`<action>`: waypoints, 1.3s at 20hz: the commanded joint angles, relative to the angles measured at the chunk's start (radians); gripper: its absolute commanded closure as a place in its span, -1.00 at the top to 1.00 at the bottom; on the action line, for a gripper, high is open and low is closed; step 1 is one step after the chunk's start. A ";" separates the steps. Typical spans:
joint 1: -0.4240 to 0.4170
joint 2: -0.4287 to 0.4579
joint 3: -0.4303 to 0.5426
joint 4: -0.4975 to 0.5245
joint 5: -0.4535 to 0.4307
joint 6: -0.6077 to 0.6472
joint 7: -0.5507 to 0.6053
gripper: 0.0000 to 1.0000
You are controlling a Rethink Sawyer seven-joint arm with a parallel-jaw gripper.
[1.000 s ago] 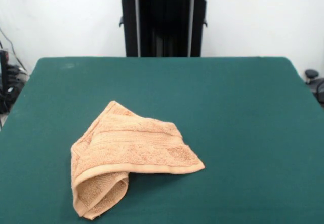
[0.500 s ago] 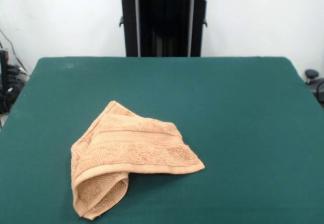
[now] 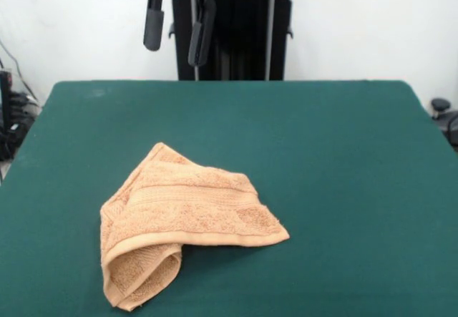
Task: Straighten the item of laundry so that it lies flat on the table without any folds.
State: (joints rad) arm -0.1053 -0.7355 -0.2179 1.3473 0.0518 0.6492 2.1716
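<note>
Front view shows the peach hand towel (image 3: pixel 182 220) lying on the green table (image 3: pixel 336 152), toward the near left part of the cloth, well clear of every edge except the near one. It is folded over itself into a rough triangle: one corner points up and left, another sticks out to the right, and a doubled flap curls under at the bottom left, where the underside of the terry shows. A flat woven band runs across the upper layer. As it lies, the job is not yet done; the folded layer has to be lifted and drawn out, and the free right corner looks the easiest place to take hold.

High above the far side of the table hangs the gripper (image 3: pixel 177 41), its two dark fingers (image 3: pixel 153 29) spread apart with nothing between them, well away from the towel. That suits an approach from above, I judge.

Behind it stands the black pedestal (image 3: pixel 232 34) against a white wall. Some cables (image 3: pixel 11 127) and dark gear sit off the table's left edge. Nothing lies on the table between gripper and towel.
</note>
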 commanded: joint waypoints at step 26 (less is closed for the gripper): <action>0.021 0.294 0.153 -0.011 0.081 -0.209 0.171 1.00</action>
State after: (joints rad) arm -0.1067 -0.5331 -0.2053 1.2496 0.0846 0.5206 2.1716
